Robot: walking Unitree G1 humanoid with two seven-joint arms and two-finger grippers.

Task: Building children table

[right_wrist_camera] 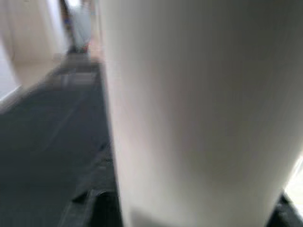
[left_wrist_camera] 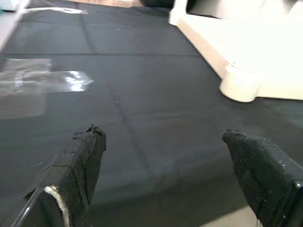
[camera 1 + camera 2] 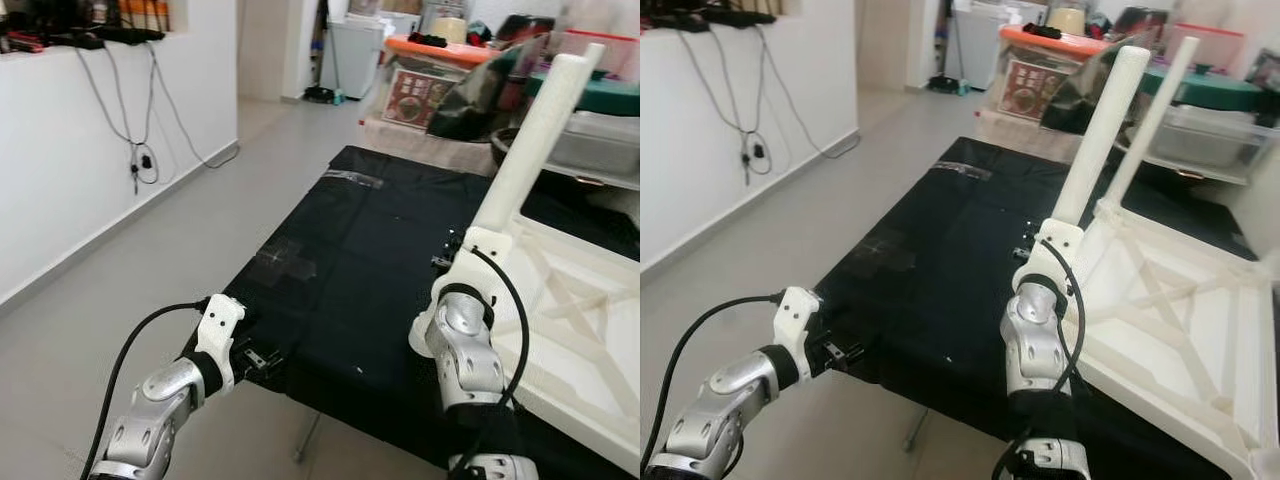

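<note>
A white children's table (image 3: 590, 330) lies upside down on a black-covered table (image 3: 370, 250). One white leg (image 3: 535, 140) is held up in my right gripper, and a second leg (image 3: 1150, 110) rises behind it. My right gripper (image 3: 452, 250) is shut on the base of the near leg, which looms close and blurred as the leg (image 1: 189, 109) in the right wrist view. My left gripper (image 2: 163, 135) is open over the black cover's front left edge, nothing between its fingers (image 2: 80, 156). A round corner socket (image 2: 239, 85) of the white table lies ahead of it.
Clear tape patches (image 3: 285, 260) shine on the black cover. A white wall with hanging cables (image 3: 140, 150) runs along the left, with grey floor (image 3: 200, 210) between. Boxes, bags and an orange-lidded bin (image 3: 440, 48) crowd the back right.
</note>
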